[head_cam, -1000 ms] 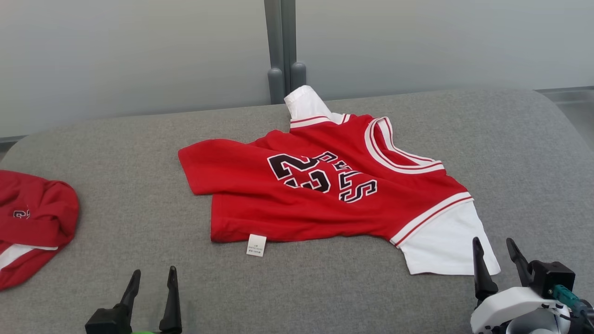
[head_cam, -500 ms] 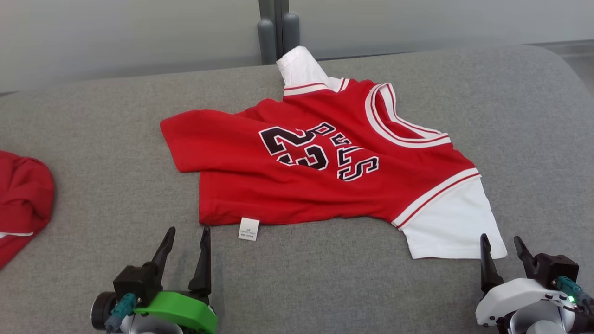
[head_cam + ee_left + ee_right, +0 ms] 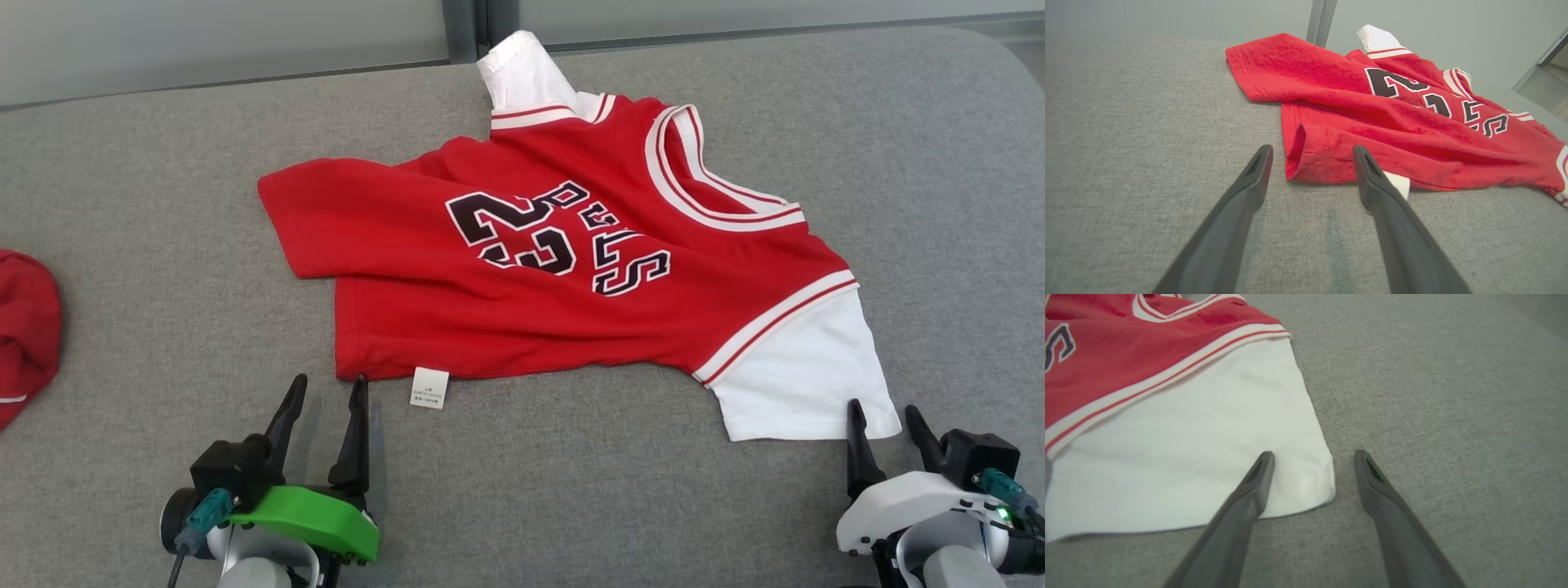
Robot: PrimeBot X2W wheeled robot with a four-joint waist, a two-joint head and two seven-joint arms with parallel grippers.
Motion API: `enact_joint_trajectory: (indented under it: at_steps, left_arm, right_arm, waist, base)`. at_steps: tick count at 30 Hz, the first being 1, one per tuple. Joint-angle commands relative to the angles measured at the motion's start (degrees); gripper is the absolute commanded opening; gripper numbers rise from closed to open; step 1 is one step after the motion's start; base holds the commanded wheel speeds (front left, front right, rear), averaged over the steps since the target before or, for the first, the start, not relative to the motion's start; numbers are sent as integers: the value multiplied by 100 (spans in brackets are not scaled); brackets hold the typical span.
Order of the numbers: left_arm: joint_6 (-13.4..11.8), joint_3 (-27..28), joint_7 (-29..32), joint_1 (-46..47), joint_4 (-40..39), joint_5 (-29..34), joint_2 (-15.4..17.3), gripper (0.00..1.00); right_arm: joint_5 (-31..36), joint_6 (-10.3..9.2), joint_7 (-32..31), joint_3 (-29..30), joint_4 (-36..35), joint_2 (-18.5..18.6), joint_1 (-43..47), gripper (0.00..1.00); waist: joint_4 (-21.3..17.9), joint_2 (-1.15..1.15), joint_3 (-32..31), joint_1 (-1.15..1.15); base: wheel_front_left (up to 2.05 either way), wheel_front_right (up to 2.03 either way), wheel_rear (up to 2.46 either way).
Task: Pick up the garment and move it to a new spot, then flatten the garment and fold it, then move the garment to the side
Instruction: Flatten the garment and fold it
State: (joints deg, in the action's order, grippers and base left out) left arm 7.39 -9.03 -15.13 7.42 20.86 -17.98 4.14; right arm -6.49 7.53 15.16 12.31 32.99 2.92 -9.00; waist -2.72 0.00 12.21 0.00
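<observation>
The garment (image 3: 522,302) is a red jersey with black-and-white lettering and white sleeves, lying spread but rumpled on the grey padded surface (image 3: 163,204). My left gripper (image 3: 330,388) stands open just short of its near left hem corner (image 3: 1300,159), which lies between the fingertips in the left wrist view. A white tag (image 3: 429,387) sticks out beside that corner. My right gripper (image 3: 882,413) is open at the near corner of the white sleeve (image 3: 1306,486); that corner lies between the fingers in the right wrist view, with the left finger on the sleeve and the right one clear of it. Nothing is held.
A second red garment (image 3: 24,327) lies bunched at the far left edge of the head view. A grey post (image 3: 465,24) rises behind the surface's far edge, against a pale wall. Bare grey surface spreads to the right of the jersey.
The head camera has tilted down, so the whole picture has shifted upward. My left gripper has come forward and right to the hem corner. The right gripper has edged closer to the white sleeve.
</observation>
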Motion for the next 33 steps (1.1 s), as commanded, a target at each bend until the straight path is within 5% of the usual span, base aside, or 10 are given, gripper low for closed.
enact_joint_trajectory:
  at_steps: [1,28,31,32,33]
  left_arm:
    - [19,-105,-1,130,33,-120,76,100]
    - [19,-544,-1,632,460,-1035,427,100]
    - [19,-645,-1,676,486,-1132,493,81]
    - [19,-681,-1,681,519,-1140,495,48]
    - [19,-710,-1,697,544,-1148,496,36]
  right_arm:
    - [-47,-8,-1,-49,41,2,-88,100]
    - [-291,-8,-7,-422,-70,-1,-278,100]
    - [-298,-8,-8,-475,-5,-2,-289,100]
    - [-312,-8,-9,-483,35,-4,-286,100]
    - [-322,-8,-10,-478,56,-5,-289,100]
  waist:
    - [-3,0,57,0]
    - [-252,0,338,0]
    - [-250,0,366,0]
    - [-244,0,374,0]
    - [-240,0,383,0]
  base:
    - [0,0,0]
    - [0,0,0]
    - [0,0,0]
    - [0,0,0]
    - [0,0,0]
